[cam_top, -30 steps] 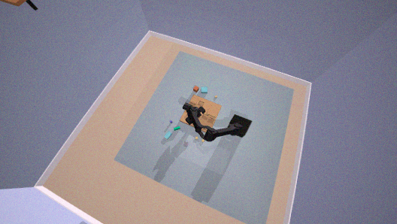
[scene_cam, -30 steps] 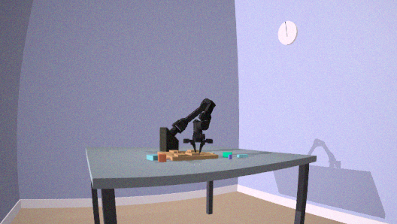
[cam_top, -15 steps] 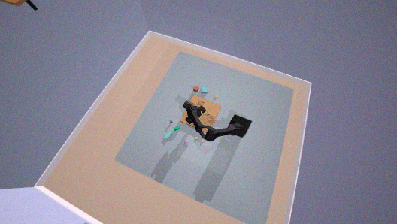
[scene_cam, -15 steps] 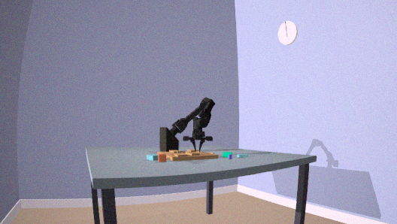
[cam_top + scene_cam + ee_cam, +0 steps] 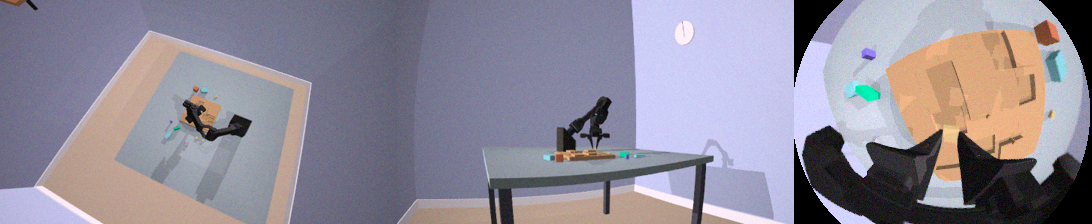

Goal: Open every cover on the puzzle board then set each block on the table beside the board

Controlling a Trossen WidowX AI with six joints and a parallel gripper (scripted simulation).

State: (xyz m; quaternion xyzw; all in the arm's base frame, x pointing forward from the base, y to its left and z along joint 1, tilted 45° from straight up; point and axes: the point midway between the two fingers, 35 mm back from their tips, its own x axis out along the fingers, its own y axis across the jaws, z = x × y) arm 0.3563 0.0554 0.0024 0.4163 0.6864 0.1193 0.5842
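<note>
The tan puzzle board lies at the middle of the table with several tan covers on it. My gripper points straight down over the board. It is shut on a tan cover piece that shows between the fingertips. An orange block and a cyan block rest on the table beside the board.
A green block, a cyan bar and a small purple piece lie on the table on the board's other side. Small yellow bits lie near the arm. The arm's base stands behind the board.
</note>
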